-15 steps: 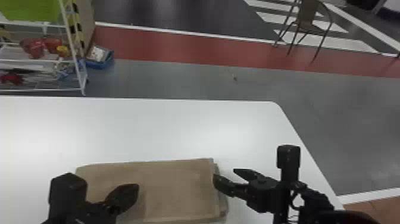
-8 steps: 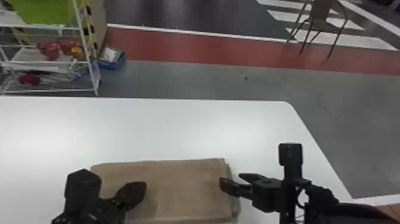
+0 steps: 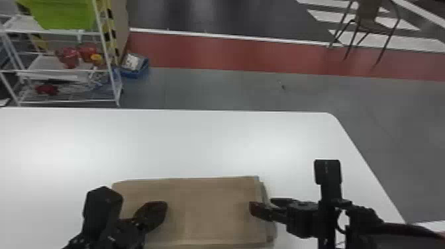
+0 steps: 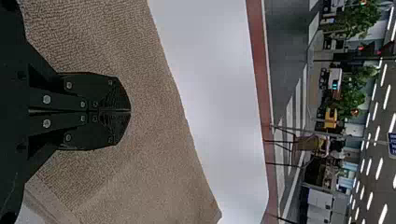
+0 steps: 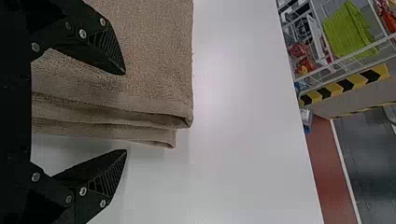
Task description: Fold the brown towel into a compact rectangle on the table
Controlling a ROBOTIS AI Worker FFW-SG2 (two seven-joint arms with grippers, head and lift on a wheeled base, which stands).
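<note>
The brown towel [image 3: 205, 205] lies folded in a layered rectangle near the white table's [image 3: 185, 142] front edge. Over its left part is my left gripper [image 3: 162, 207]; in the left wrist view the left gripper [image 4: 130, 111] has its fingertips together above the towel [image 4: 154, 135], with no cloth seen between them. At the towel's right edge stands my right gripper [image 3: 261, 203]. The right wrist view shows the right gripper [image 5: 125, 112] with fingers spread, one over the towel [image 5: 149, 56], the other beyond its stacked folded edge, above bare table.
Past the table's far edge stands a white wire shelf [image 3: 66, 70] with a green bin [image 3: 63, 15]. A blue box [image 3: 134, 66] is on the floor beside it, and a chair [image 3: 367, 20] stands at the back right.
The whole head view has shifted, with table, towel and shelf farther right in it. Against the towel, the right gripper sits slightly farther left; both grippers otherwise look much the same.
</note>
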